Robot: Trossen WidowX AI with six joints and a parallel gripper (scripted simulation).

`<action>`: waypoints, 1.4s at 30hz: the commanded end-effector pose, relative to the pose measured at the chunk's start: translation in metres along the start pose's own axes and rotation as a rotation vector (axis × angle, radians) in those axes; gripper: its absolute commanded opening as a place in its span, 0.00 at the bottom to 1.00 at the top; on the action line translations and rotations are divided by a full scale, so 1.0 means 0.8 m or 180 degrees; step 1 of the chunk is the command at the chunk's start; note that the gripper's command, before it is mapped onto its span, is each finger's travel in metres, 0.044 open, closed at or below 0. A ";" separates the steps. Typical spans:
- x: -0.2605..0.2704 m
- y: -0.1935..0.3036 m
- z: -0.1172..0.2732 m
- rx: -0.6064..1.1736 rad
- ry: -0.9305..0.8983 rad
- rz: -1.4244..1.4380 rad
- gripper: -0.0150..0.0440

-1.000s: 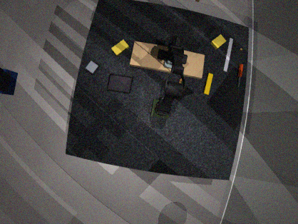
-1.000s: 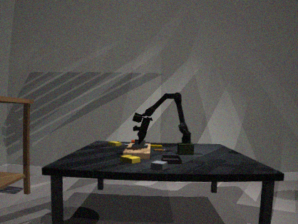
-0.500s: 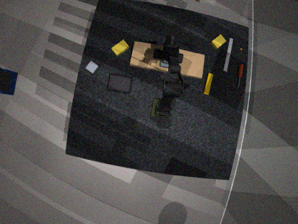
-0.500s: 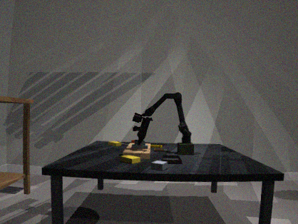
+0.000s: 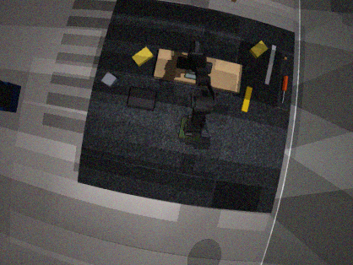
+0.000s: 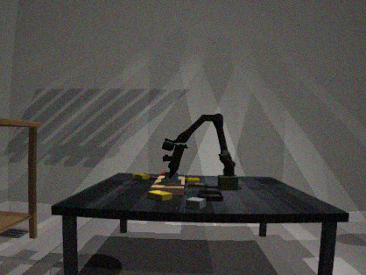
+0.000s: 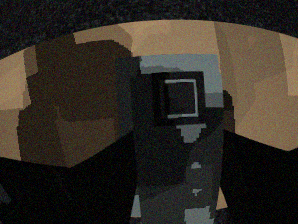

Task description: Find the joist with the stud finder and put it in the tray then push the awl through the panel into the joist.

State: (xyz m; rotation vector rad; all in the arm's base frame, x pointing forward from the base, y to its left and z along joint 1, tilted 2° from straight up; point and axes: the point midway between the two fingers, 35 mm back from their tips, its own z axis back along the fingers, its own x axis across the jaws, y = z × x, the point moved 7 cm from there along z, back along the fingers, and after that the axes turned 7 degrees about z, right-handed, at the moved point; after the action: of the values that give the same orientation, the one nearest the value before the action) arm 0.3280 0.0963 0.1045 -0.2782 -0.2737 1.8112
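The stud finder (image 5: pixel 190 76) (image 7: pixel 212 82) is a grey-teal block with a dark square window, outlined in pale lines in the wrist view. My gripper (image 5: pixel 195 73) (image 6: pixel 172 174) (image 7: pixel 172 133) is shut on it and holds it at the top of the wooden floor panel (image 5: pixel 225 78) (image 6: pixel 168 190) (image 7: pixel 252 75), left of the panel's middle in the top view. Whether it touches the panel is unclear. The shallow dark tray (image 5: pixel 141 106) (image 6: pixel 212 199) lies to the lower left of the panel. The awl (image 5: pixel 285 83), with an orange-red handle and thin shaft, lies at the far right. The joist is hidden.
Yellow blocks (image 5: pixel 143 56) (image 5: pixel 258 49) (image 6: pixel 159 195) lie beyond both panel ends. A grey block (image 5: pixel 109 79) (image 6: pixel 195 202) lies left of the tray. A yellow bar (image 5: pixel 247 100) and a long pale bar (image 5: pixel 270 65) lie between panel and awl. Shadows cross the panel.
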 end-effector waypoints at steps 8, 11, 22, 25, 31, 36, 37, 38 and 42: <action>0.029 -0.003 0.000 0.0003 -0.0037 0.0015 0.25; 0.035 -0.004 0.000 0.0003 -0.0038 0.0014 0.25; 0.060 -0.007 0.000 0.0003 -0.0043 0.0013 0.25; 0.066 -0.007 0.000 0.0003 -0.0044 0.0012 0.25; 0.079 -0.009 0.001 0.0002 -0.0046 0.0011 0.25; 0.090 -0.010 0.001 0.0002 -0.0048 0.0011 0.25; 0.092 -0.011 0.001 0.0002 -0.0049 0.0011 0.25; 0.095 -0.011 0.001 0.0002 -0.0049 0.0010 0.25; 0.103 -0.012 0.001 0.0002 -0.0051 0.0010 0.25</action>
State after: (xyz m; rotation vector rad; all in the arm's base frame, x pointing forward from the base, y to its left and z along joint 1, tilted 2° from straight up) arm 0.3172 0.1701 0.1053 -0.2720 -0.2798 1.8120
